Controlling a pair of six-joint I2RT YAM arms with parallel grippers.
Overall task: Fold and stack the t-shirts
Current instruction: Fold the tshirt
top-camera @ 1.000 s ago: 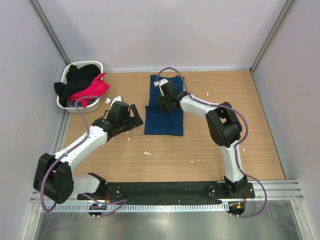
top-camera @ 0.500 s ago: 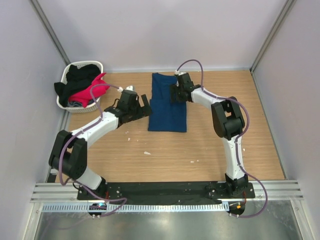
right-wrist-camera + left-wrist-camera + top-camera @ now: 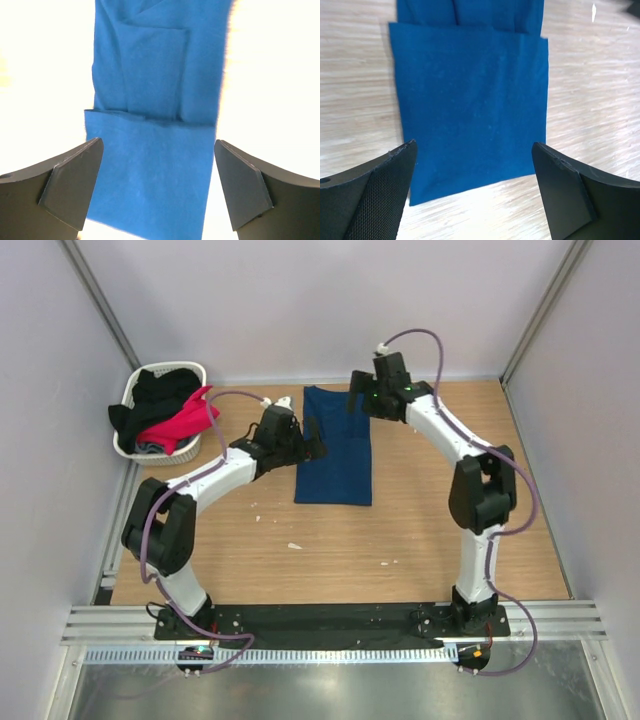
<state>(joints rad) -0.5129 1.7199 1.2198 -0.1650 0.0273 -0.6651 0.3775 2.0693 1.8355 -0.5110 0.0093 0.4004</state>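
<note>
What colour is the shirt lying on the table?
Dark blue, no print showing. The shirt shows best in the left wrist view.

the folded t-shirt [image 3: 338,462] is lying flat on the surface [image 3: 430,530], in the far middle, with its long sides running from near to far. the basket [image 3: 128,398] is sitting in the far left corner, well apart from it. more t-shirts [image 3: 165,412] are piling up in the basket and hanging over its rim. the left gripper [image 3: 308,438] is hanging over the shirt's left edge and the right gripper [image 3: 362,400] over its far right corner. in each wrist view the fingers [image 3: 370,195] are standing wide apart, with the shirt lying between them.
</note>
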